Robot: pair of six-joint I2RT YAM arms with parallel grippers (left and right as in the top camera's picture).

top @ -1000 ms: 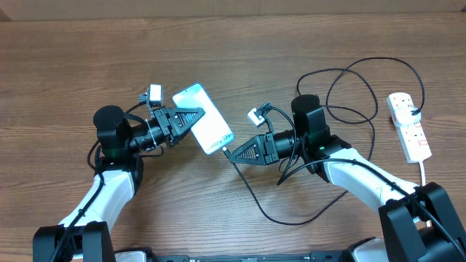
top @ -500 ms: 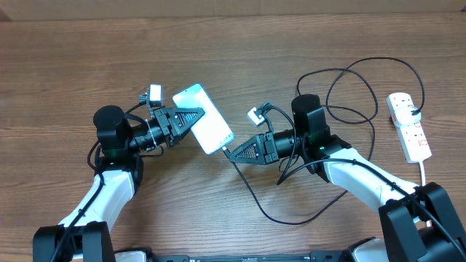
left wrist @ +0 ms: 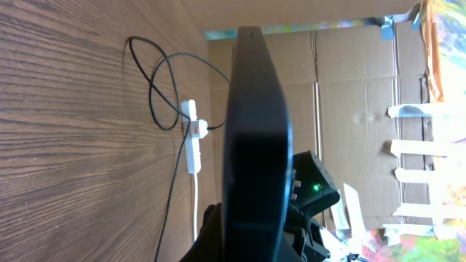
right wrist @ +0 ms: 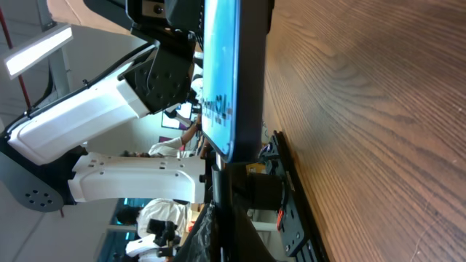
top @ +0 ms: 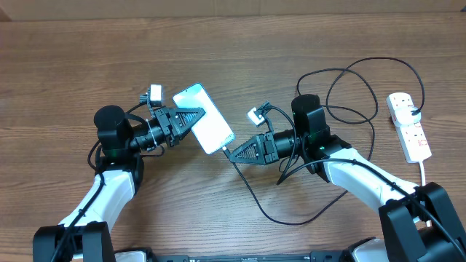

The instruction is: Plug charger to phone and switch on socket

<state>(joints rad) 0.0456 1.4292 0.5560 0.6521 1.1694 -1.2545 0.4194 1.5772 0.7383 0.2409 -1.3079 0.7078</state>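
My left gripper is shut on the phone, holding it by one long edge above the table, its light-blue screen facing up. In the left wrist view the phone shows edge-on as a dark slab. My right gripper is shut on the charger's connector tip, which sits at the phone's lower short end. The right wrist view shows the lit screen just beyond my fingers. The black charger cable loops right to its plug in the white socket strip. The strip also shows in the left wrist view.
The cable trails in a loose curve on the wood table below my right arm. The strip's thick white cord runs toward the front edge. Cardboard boxes stand beyond the table's right side.
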